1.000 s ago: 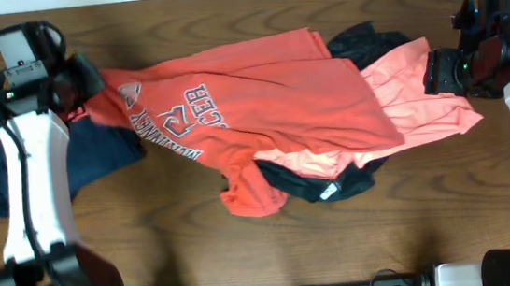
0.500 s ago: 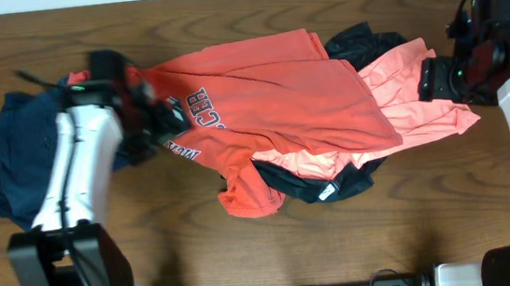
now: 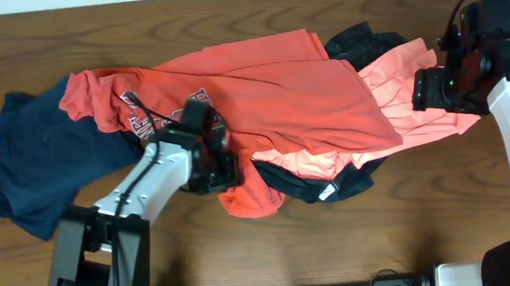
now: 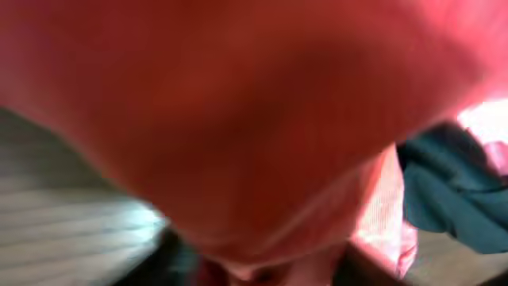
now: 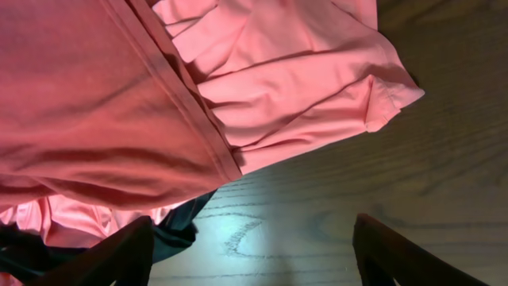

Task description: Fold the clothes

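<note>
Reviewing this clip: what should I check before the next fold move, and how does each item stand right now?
1. Left hand over the orange-red T-shirt: ok.
2. Left hand's grip on cloth: cannot tell, its wrist view is blurred.
3. Right hand open, nothing held: ok.
4. T-shirt lying flat: not ok, bunched over the pink shirt and black garment.
5. T-shirt clear of the navy garment: not ok, they overlap.

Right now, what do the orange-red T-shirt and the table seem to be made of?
Orange-red T-shirt: soft matte knit, probably cotton; drapes in folds and shows a stitched hem. Table: dark wood or wood-look laminate, slight sheen; grain lines show.
</note>
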